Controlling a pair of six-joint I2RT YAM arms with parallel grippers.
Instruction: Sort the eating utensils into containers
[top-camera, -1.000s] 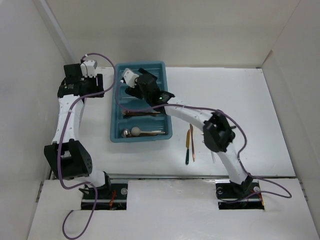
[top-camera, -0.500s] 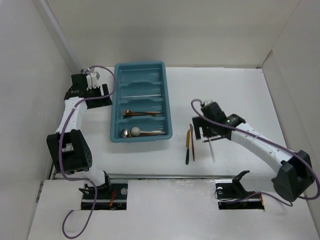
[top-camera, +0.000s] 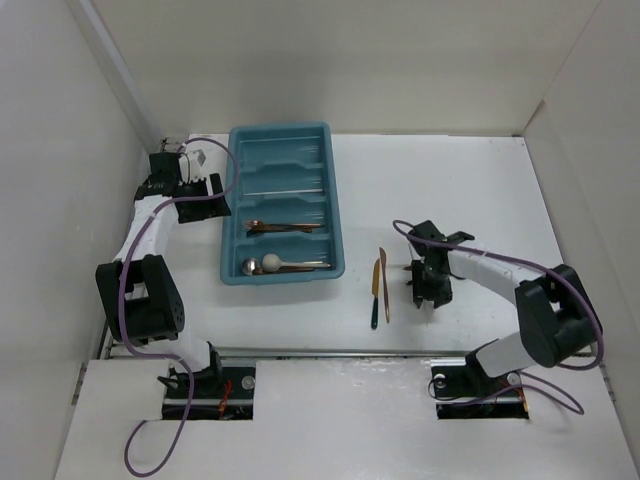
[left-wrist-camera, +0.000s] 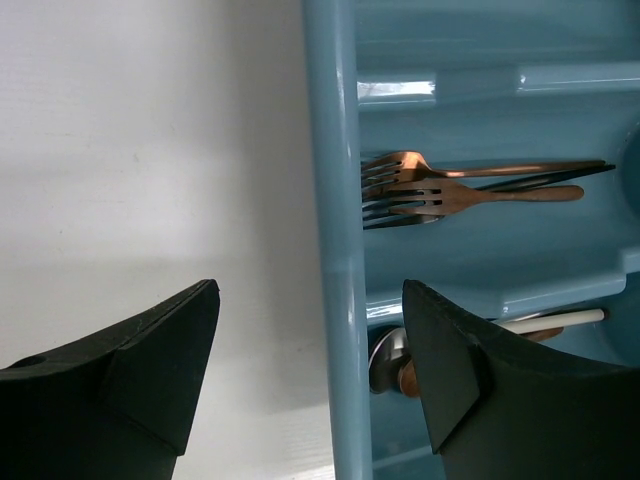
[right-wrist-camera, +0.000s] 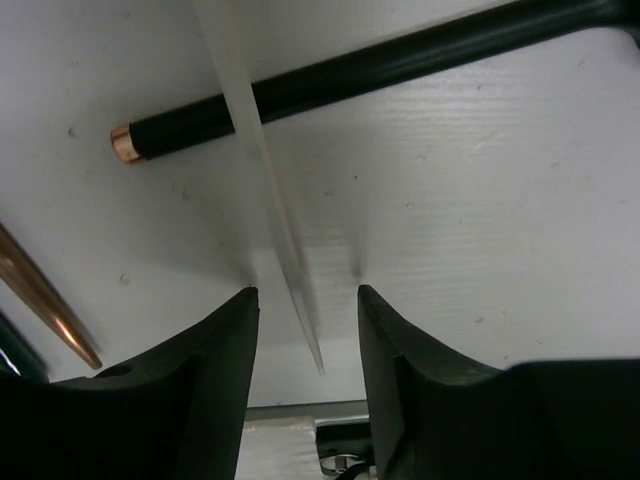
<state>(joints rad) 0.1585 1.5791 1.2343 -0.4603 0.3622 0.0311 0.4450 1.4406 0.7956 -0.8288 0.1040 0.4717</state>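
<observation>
The teal tray (top-camera: 333, 205) holds copper forks (top-camera: 285, 227) in one compartment and spoons (top-camera: 280, 265) in the nearest one. My left gripper (top-camera: 212, 197) is open and empty, its fingers on either side of the tray's left wall (left-wrist-camera: 335, 200). The forks (left-wrist-camera: 450, 190) and spoon bowls (left-wrist-camera: 395, 365) show in the left wrist view. My right gripper (top-camera: 425, 288) is open, low over the table. Its fingers (right-wrist-camera: 215, 360) straddle the thin white stick (right-wrist-camera: 262, 170). A black stick with a copper tip (right-wrist-camera: 350, 75) crosses the white one.
A gold knife with a black handle (top-camera: 376, 290) and a copper stick (top-camera: 384, 280) lie on the table between the tray and my right gripper. The copper stick's end shows in the right wrist view (right-wrist-camera: 45, 300). White walls enclose the table.
My right arm has swung from over the tray out to the right and down over the white stick. My left gripper has shifted a little toward the tray's wall.
</observation>
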